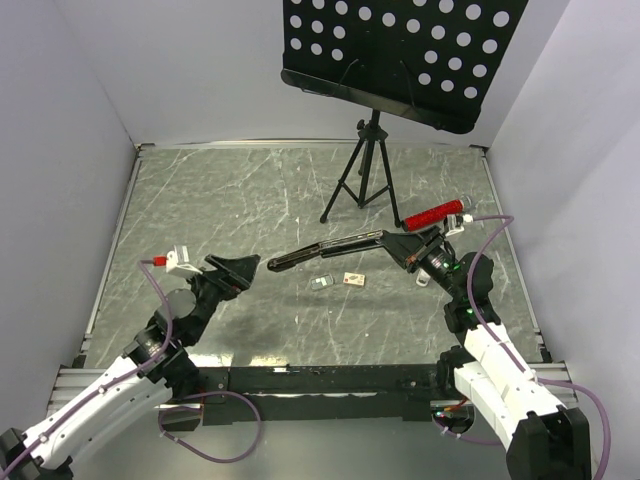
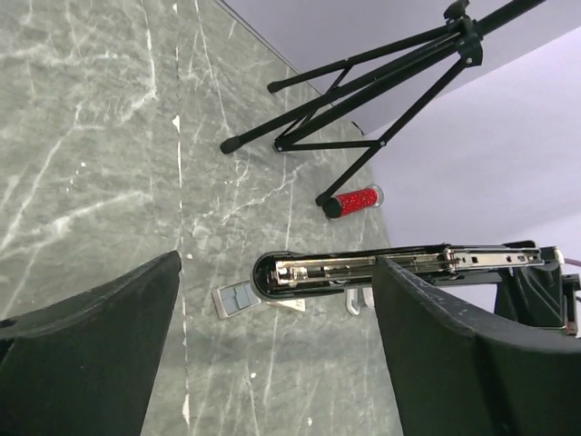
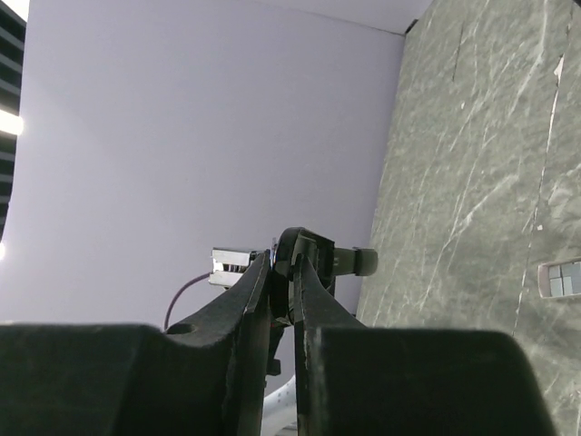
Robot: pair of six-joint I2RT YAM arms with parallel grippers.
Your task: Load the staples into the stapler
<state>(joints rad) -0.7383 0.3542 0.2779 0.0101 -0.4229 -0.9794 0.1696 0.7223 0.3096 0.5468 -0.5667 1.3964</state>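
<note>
The black stapler [image 1: 330, 248] is hinged open and held level above the table, its silvery staple channel facing up in the left wrist view [image 2: 345, 269]. My right gripper [image 1: 412, 250] is shut on its rear end [image 3: 309, 250]. The staples [image 1: 321, 282], a small silvery-grey strip, lie on the table under the stapler's front, also seen in the left wrist view [image 2: 235, 298] and the right wrist view [image 3: 560, 277]. A small tan-and-white box [image 1: 353, 279] lies beside them. My left gripper [image 1: 235, 268] is open and empty, left of the stapler's tip [image 2: 272, 363].
A red glittery cylinder [image 1: 433, 215] lies behind the right gripper, also in the left wrist view [image 2: 356, 201]. A black tripod [image 1: 362, 175] holding a perforated music stand [image 1: 400, 50] is at the back. Grey walls enclose the table.
</note>
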